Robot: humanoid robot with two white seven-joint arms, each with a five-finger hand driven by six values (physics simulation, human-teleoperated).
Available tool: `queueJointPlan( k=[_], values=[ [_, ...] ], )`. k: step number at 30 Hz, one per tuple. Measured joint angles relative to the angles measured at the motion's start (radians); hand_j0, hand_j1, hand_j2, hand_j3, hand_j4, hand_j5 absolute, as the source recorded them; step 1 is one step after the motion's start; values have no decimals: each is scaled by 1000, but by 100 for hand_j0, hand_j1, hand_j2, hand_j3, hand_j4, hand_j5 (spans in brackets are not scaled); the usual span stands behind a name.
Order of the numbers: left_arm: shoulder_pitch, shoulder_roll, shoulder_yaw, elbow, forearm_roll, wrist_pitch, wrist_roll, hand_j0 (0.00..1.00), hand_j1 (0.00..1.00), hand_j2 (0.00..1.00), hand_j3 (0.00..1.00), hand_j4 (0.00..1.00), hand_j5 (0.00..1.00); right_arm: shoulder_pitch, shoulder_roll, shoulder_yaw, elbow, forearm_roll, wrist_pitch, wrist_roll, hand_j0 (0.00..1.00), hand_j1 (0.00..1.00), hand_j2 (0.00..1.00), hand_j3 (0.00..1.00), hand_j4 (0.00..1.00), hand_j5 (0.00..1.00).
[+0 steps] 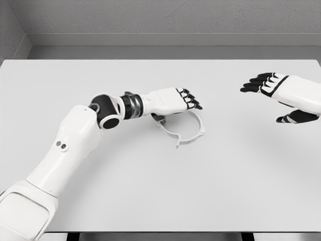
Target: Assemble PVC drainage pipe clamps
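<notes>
In the head view, the pipe clamp point(183, 129) is seen lying flat on the worktop point(150, 191). The left hand point(175, 100) is held over its rear rim, fingers curled, apparently to pin it; a grasp cannot be confirmed. The right hand point(281, 95) is held well apart, loosely spread and empty.

The table point(150, 191) is a plain pale grey, almost white, with no pattern on it. The clamp point(186, 131) is white too, a little brighter than the table, and its shadow makes a thin grey line under it. The left arm point(65, 150) has white shells, with a black joint at the elbow and a dark grey ringed band at the wrist. The left hand point(175, 100) is white at the back and its fingers point(190, 100) are black with small white marks. The right hand point(281, 95) is white with a thin black line across it, and its fingers point(258, 81) are black. The wall point(175, 20) behind is a grey, slightly speckled surface.
</notes>
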Motion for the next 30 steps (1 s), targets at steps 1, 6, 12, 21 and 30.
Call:
queueJointPlan(
  k=[1, 6, 12, 21, 30],
  values=[
    [2, 4, 0, -5, 0, 0, 0, 100, 100, 100, 100, 100, 100, 0, 0, 0, 0, 0, 0, 0, 100, 100, 100, 100, 100, 100],
    [2, 25, -1, -15, 1, 0, -1, 100, 100, 100, 100, 100, 100, 2, 0, 0, 0, 0, 0, 0, 100, 100, 100, 100, 100, 100],
    [3, 60, -2, -20, 9, 2, 1, 100, 100, 100, 100, 100, 100, 2, 0, 0, 0, -3, 0, 0, 100, 100, 100, 100, 100, 100],
    [-9, 86, -1, -54, -1, 0, -1, 100, 100, 100, 100, 100, 100, 2, 4, 2, 0, -5, 1, -1, 100, 100, 100, 100, 100, 100],
    [0, 59, 163, -67, 1, 0, -1, 100, 100, 100, 100, 100, 100, 0, 14, 5, 0, -5, 1, -2, 100, 100, 100, 100, 100, 100]
  ],
)
